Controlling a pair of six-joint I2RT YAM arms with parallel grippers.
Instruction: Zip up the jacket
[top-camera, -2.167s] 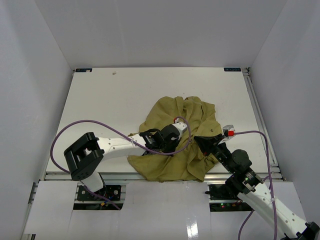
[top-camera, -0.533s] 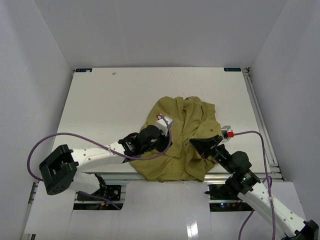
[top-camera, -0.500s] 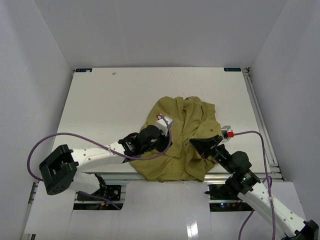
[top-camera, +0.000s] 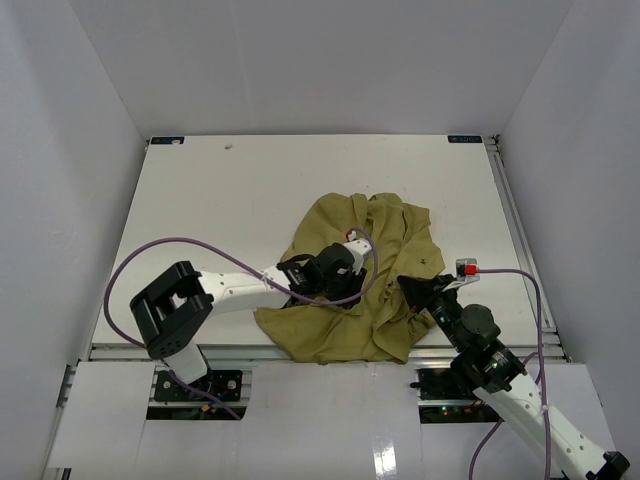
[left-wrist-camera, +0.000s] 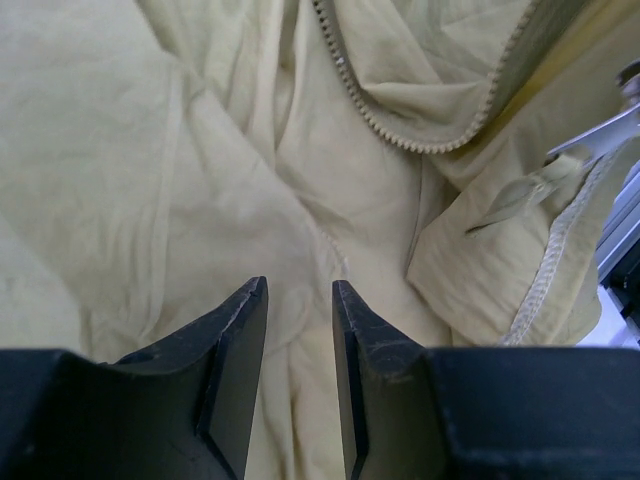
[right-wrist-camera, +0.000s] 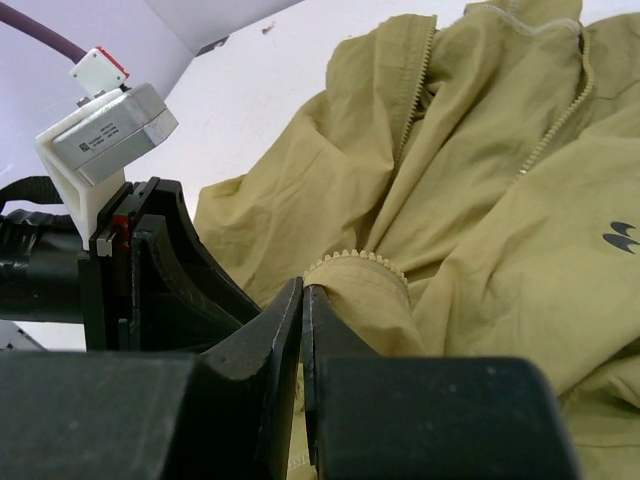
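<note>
Nearest, by the near edge of the tabletop (top-camera: 220, 200), the right gripper (right-wrist-camera: 302, 292) is low on the jacket (top-camera: 390, 235), at its near-right side. Jaws nearly closed w/ only a sliver of gap. A fold of the jacket edged w/ zipper teeth (right-wrist-camera: 355, 262) arches up right at the tips and looks pinched there.

Just left of it, the left gripper (left-wrist-camera: 300, 300) is also over the jacket, approx. mid-garment. Jaws narrow, a small gap between them, wrinkled fabric showing through the gap and nothing clearly clamped. Past its tips a curved zipper run (left-wrist-camera: 400, 135) crosses an open flap.

The jacket lies crumpled right of centre, its near hem at the tabletop's front edge. A small dark logo (right-wrist-camera: 624, 236) shows on the right side. A purple cable (top-camera: 150, 250) loops over the left arm. Beyond the jacket is bare white tabletop.
</note>
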